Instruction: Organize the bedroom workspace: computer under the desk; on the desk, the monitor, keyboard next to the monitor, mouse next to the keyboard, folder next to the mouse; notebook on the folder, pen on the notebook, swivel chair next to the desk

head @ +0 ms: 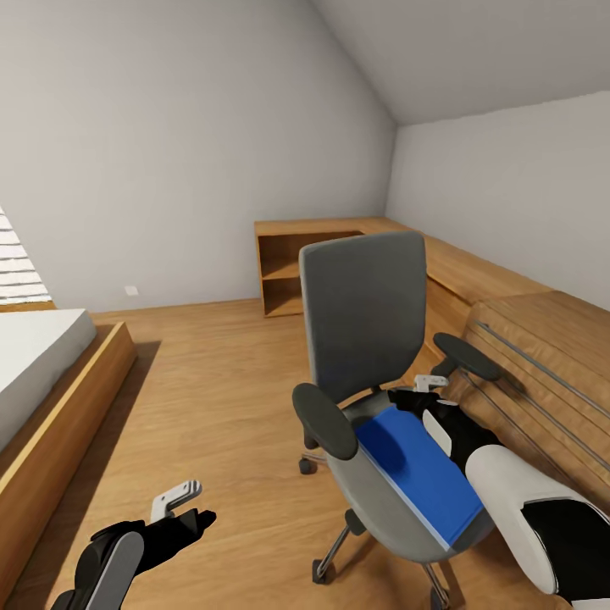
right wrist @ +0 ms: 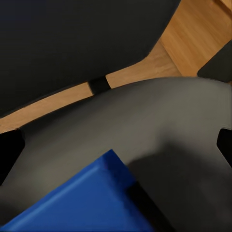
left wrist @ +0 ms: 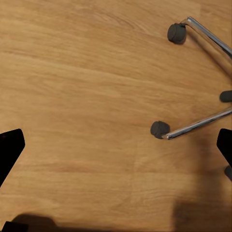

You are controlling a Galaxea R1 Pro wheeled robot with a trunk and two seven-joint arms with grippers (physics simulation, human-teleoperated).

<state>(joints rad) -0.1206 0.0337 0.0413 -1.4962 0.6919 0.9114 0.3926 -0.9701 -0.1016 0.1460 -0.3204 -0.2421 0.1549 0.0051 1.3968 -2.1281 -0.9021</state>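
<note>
Perhaps folder [head: 419, 470] near seat's edge

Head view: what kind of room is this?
Probably an attic bedroom with a work corner: a bed on a wooden frame, a swivel chair carrying a blue folder, low wooden shelving, and a sloped ceiling.

The warm-toned wooden plank floor [head: 212, 381] carries a grey swivel chair on a chrome star base with dark casters [head: 364, 339]; two casters and their metal legs show against the boards in the left wrist view [left wrist: 160, 129]. On the chair's grey padded seat [right wrist: 159, 125] lies a flat bright-blue folder [head: 419, 470], one corner pointing toward the backrest. A low wooden-framed bed with a white mattress [head: 42, 373] and an open wooden shelf unit [head: 292, 271] also stand on the floor
</note>
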